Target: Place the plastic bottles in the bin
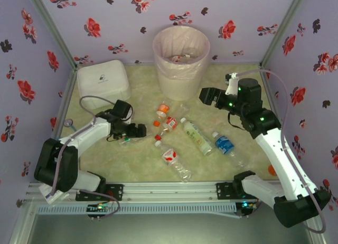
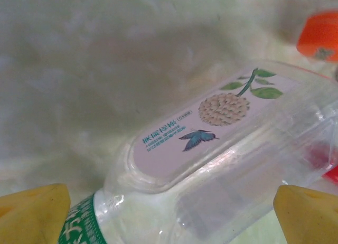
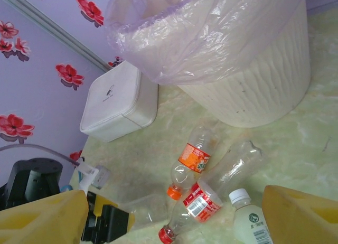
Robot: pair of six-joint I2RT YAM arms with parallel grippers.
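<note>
Plastic bottles (image 1: 195, 135) are only partly dealt with, as far as I can judge. Down inside the bin (image 1: 179, 83) I can make out a few coloured bits that look like bottles, too small to count. About half a dozen others lie on their sides on the tabletop (image 1: 132, 165), scattered in front of the bin between my two arms, so most of the job is left.

My left claw (image 2: 171, 196) is low over the tabletop, left of the scatter and in front of the white box (image 1: 103, 80). Its fingers are spread wide and grip nothing. A clear bottle with a pale label (image 2: 211, 122) lies on its side just ahead of them, slanting across the gap between the tips. I cannot tell whether either finger touches it. An orange cap (image 2: 317, 35) sits just beyond it.

My right claw (image 3: 174, 196) hangs up near the bin's right side, fingers apart and empty. The bin is close ahead of it. The orange-labelled bottle (image 3: 194, 157) and the red-labelled bottle (image 3: 203, 202) lie below, in front of the bin and well apart from these fingers.

Judging by this, the pale-labelled bottle is the one nearest to being picked up.
</note>
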